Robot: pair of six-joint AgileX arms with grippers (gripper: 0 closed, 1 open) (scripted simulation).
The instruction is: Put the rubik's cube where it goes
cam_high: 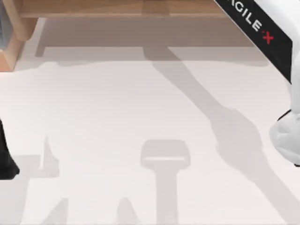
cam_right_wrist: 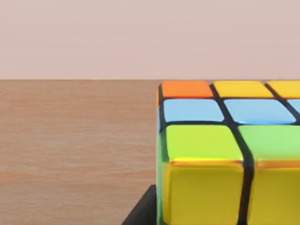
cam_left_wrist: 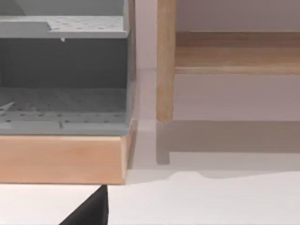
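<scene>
Table: I saw the white table (cam_high: 117, 117) bare between the arms, a wooden shelf (cam_high: 117, 8) along its far edge.
Right arm: my right arm (cam_high: 262, 28) reached over that shelf.
Left arm: parked at the table's left edge.
Cube: the rubik's cube (cam_right_wrist: 225, 154) sat on wood, close under my right wrist; I judged it rigid, light, slick-faced, best pinched on opposite flat sides.
Jaws: I could not tell for either.

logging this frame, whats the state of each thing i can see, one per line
rubik's cube: scrambled colours, sitting level close above or on a wooden surface, contact hidden
grey rack: tiers bare, standing on a wooden base
wooden shelf: nothing on the visible board
right arm: stretched over the table's far right corner
left arm: parked at the left edge
</scene>
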